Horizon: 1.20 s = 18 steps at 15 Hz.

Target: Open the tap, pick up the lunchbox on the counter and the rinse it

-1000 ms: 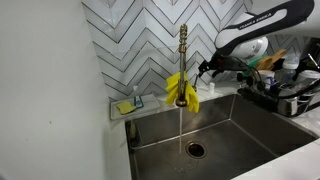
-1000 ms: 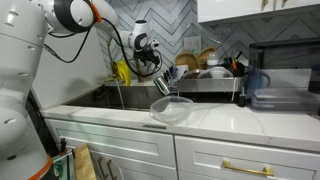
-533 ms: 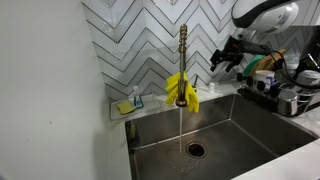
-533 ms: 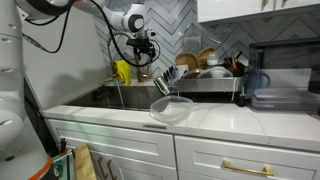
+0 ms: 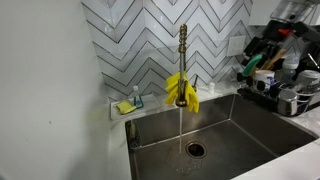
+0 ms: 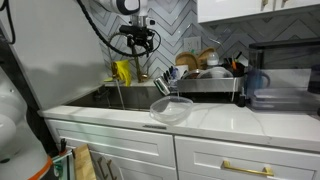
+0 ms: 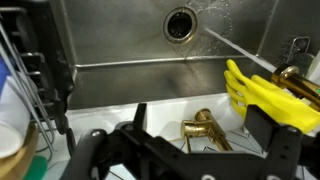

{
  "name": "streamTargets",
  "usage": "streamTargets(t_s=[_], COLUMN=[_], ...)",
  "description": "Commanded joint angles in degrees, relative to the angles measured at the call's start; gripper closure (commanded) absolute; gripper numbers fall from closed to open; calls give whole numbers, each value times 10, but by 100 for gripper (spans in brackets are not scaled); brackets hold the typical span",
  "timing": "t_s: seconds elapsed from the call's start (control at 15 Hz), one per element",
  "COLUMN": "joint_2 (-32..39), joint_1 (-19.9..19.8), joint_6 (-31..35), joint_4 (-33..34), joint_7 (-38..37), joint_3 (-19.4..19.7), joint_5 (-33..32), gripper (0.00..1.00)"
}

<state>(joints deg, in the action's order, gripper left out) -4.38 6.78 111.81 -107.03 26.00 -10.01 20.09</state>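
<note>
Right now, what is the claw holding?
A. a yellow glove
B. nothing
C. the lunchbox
B: the claw hangs open and empty in the air, the lunchbox sits on the counter, and the gloves hang on the tap.

No text, label, brand, number or sign can be read in any current view. The tap (image 5: pixel 183 45) and the lunchbox (image 6: pixel 171 110) on the counter (image 6: pixel 215 118) show no legible marking. The things in the dish rack (image 6: pixel 205 85) are too small and blurred for any lettering to be made out.
</note>
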Motion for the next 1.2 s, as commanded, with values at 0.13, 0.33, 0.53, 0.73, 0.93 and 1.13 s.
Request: streamTargets(t_s=[0.13,0.33,0.53,0.73,0.93,1.13], joint_2=[-129,-111,-117,-119,-122,-125], joint_1=[-14,-5,-4,-19,-38,-64], joint_6=[-49,-50,-50,-33,-74,-137], joint_4=[-112,-86,-96,-100,-93,-86], joint_7=[38,32,32,14,25,57], joint_3=[70,80,80,84,114,161], joint_5=[-16,-11,-12,-46,-90,-118], gripper=[0,0,0,0,0,0])
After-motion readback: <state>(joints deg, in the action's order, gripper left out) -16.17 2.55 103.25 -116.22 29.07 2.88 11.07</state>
